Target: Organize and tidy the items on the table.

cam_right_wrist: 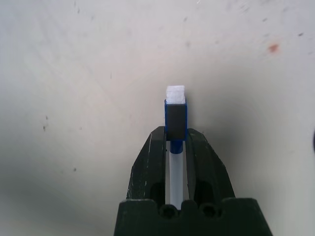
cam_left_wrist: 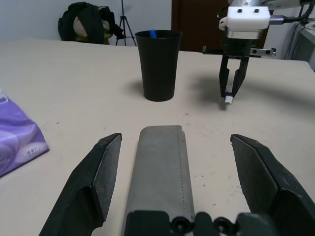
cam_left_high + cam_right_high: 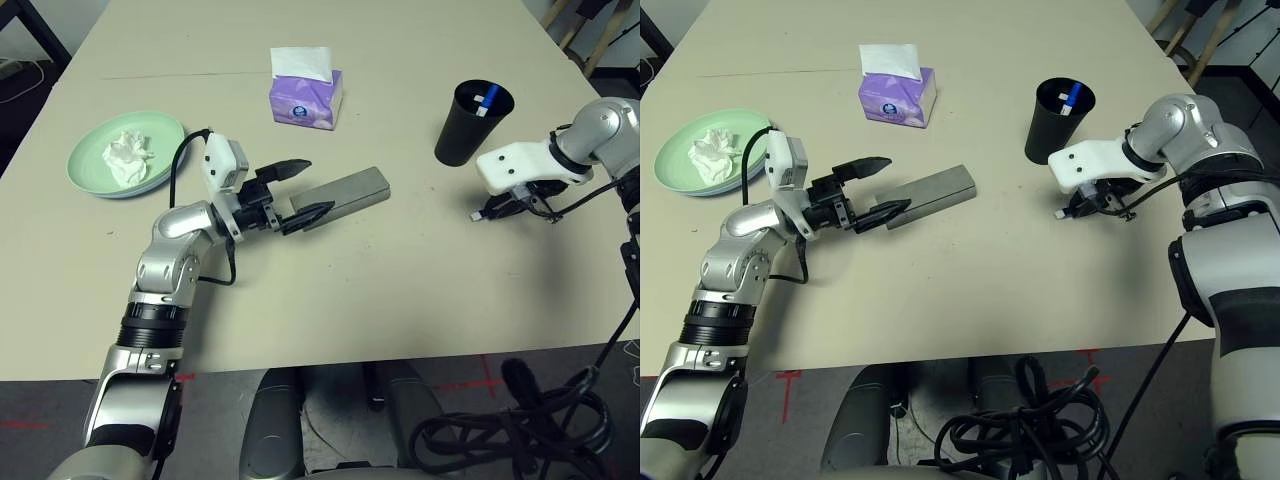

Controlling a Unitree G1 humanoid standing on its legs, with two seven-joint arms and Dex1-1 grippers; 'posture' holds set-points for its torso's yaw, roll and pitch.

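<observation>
Beige worktop (image 3: 330, 290) with a smooth surface and a faint straight seam across its far part. Below its near edge lies a grey floor (image 3: 215, 420) marked with red tape (image 3: 787, 395). Black cables (image 3: 1030, 425) lie coiled beyond that edge. Wooden legs (image 3: 1212, 42) stand past the far right corner. Behind the worktop, a pale wall (image 2: 37, 19) meets a dark brown door-like panel (image 2: 199, 19), with a black tripod (image 2: 124, 24) and dark fabric (image 2: 81, 22) nearby. Soft shadows fall across the surface.

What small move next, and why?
Probably lift the right claw and carry its pen to the black cup: the fingers are closed on the pen, the cup stands close by, and a blue pen is already in it.
</observation>
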